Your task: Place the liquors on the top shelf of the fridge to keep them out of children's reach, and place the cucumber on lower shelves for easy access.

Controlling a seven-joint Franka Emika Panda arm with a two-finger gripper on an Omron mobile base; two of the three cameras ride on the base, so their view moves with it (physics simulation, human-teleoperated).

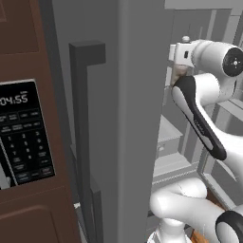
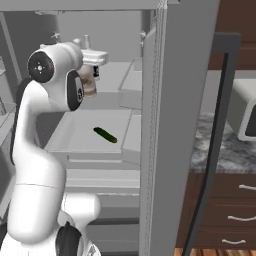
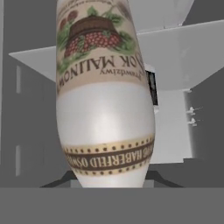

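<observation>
- Hand view has the cream bottle [image 3: 105, 100] running up the picture from the jaws, its long axis across the line of sight and its berry label reading upside down; from how it sits against the hand I judge the jaws closed on it, though the fingertips themselves are hidden.
- Beyond the bottle lies a thin pale shelf [image 3: 183, 57], and just past the bottle's right flank a small dark bottle [image 3: 152, 87] stands on it.
- Right base view places the gripper [image 2: 90, 75] inside the open fridge [image 2: 170, 125], level with the upper shelf [image 2: 117, 75].
- Cucumber [image 2: 105, 135] lies flat on a lower shelf [image 2: 75, 135], below the jaws and a little to their right, well apart from them.
- Judgement: the cucumber is done, and the cream bottle only needs moving forward over the thin shelf and standing upright beside the dark one without knocking it.
</observation>
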